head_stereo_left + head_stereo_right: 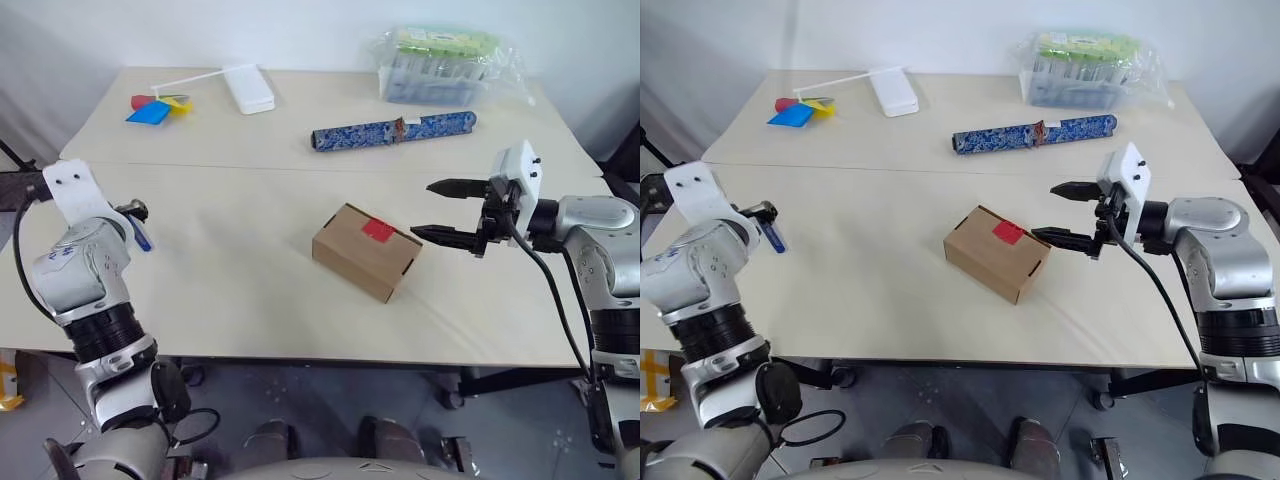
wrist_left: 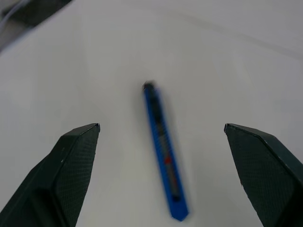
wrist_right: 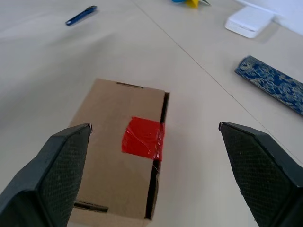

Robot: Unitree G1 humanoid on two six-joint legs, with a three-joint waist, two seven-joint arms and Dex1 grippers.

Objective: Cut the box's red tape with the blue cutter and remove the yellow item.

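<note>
Left gripper (image 2: 161,142): fingers spread wide, nothing between them but the cutter (image 2: 163,153) lying flat on the table (image 1: 230,300), lengthwise in the gap and touching neither finger
Right gripper (image 1: 450,212): fingers wide apart, empty, hovering just beside the box (image 1: 365,250) and aimed at it
Box: closed, in front of the right fingers, lying apart from the cutter
Red tape (image 3: 143,137): intact across the flap seam, ahead of the right fingertips
Yellow item: presumably inside the box, hidden
Risk, cutter: thin and flat on the table, so closing fingers may skid over it or flick it away
Risk, box: light and loose, so it may slide under the blade unless the right gripper steadies it
</note>
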